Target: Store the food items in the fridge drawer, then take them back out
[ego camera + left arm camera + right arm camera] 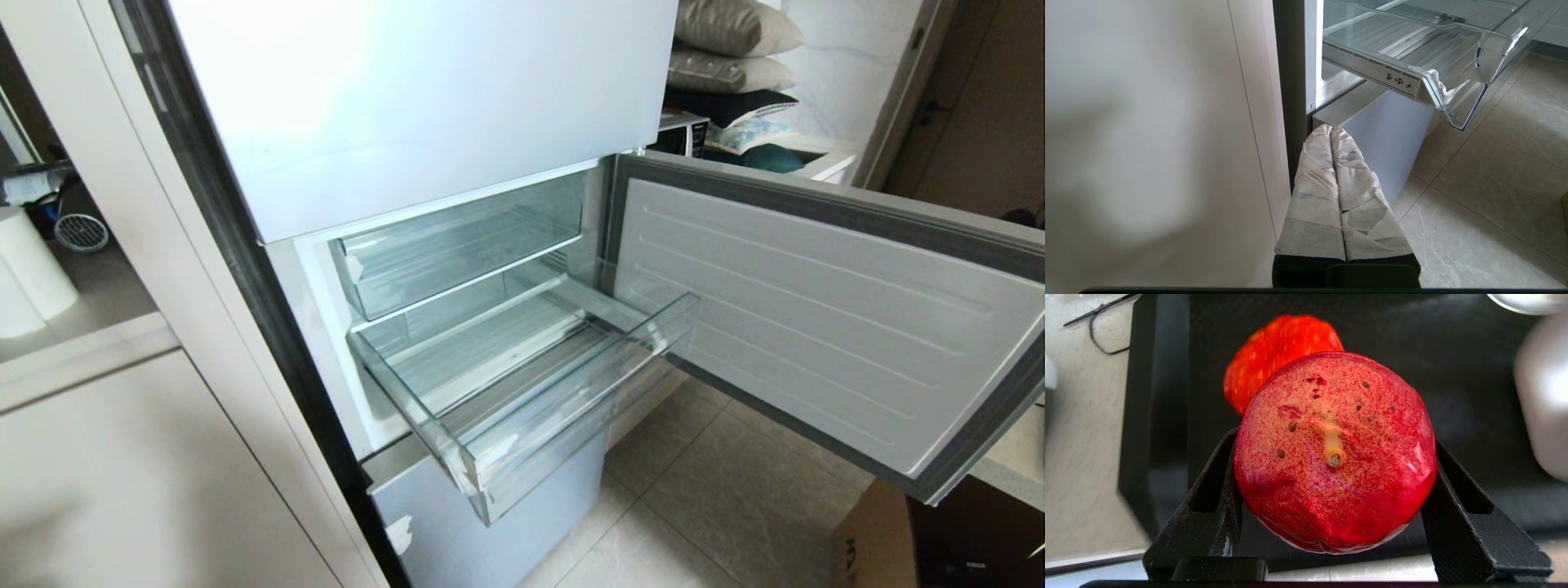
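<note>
- Your left gripper [1333,132], its two tape-wrapped fingers pressed flat together and holding nothing, sits parked low beside the black side edge of the tall glossy pale blue-white fridge [424,90]. Judged from its wrist view, it is clear of the work, but the thick front lip of the drawer overhangs at about 1 o'clock from it; raise that arm carelessly and you could clip the lip.
- The wide, deep, clear-plastic fridge drawer [571,408] with the ribbed bottom stands pulled well out at the centre of the head view, with nothing visible inside. The shallower clear drawer [457,245] sits above it at 11 o'clock, pushed further in. That leaves you open room from above over the front part of the deep drawer only; further back, the upper drawer roofs it.
- The open grey-rimmed fridge door [824,327] stands at 3 o'clock from the drawer, its inner panel close to the drawer's right corner. Coming in from the right, you risk striking the door edge or the drawer's side wall.
- Your right gripper [1331,522] is outside the head view. Its black jaws stand fairly wide, closed on the round glossy red speckled fruit [1335,453], one finger at either flank.
- The grip looks to lie low on the curve of a smooth skin, so a jolt could squeeze the fruit forward out of the jaws. Dropping it from height risks a bounce on the ribs.
</note>
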